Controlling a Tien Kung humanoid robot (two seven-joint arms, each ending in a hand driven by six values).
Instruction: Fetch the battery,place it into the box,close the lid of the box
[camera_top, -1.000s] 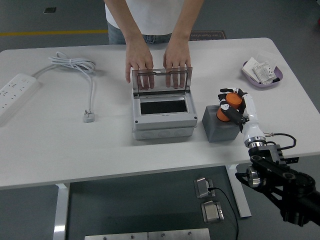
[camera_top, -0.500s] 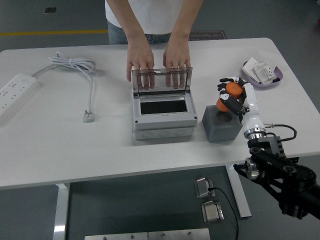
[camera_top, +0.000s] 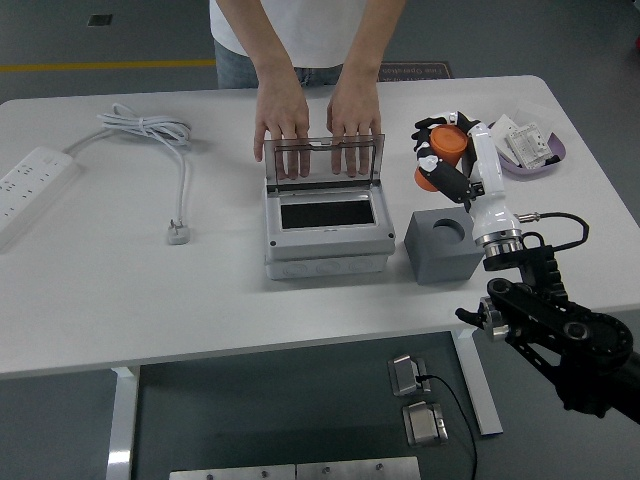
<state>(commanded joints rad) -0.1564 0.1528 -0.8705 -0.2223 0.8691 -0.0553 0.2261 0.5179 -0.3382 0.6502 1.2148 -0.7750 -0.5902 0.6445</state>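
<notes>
Right hand (camera_top: 441, 160) is gripping the orange battery (camera_top: 443, 153), fingers clamped around it, holding it in the air above and slightly to 11 o'clock of the grey holder (camera_top: 443, 247); battery is clear of the holder, not touching it. The holder's round socket is showing open on top. The white forearm is angling up from the black arm (camera_top: 560, 340), which is coming in from the 4 o'clock corner. The box (camera_top: 327, 235) is sitting at table centre, just at 9 o'clock of the holder, with its dark rectangular opening facing up. The tinted lid (camera_top: 323, 158) is standing upright at the box's 12 o'clock edge. A person at the far side is resting both hands behind the lid, fingers showing through it: one hand (camera_top: 280, 125) at the lid's 11 o'clock, the other hand (camera_top: 354, 120) at its 1 o'clock; whether they are pressing the lid or just touching it, can't tell. A purple tray (camera_top: 553, 155) with white packets is sitting at 2 o'clock of the box, near the battery but apart from it. A power strip (camera_top: 30, 182) is lying at the table's (camera_top: 150, 300) 9 o'clock edge, its white cable (camera_top: 150, 130) looping toward 12 and running down to a plug (camera_top: 178, 233) well to 9 o'clock of the box.
</notes>
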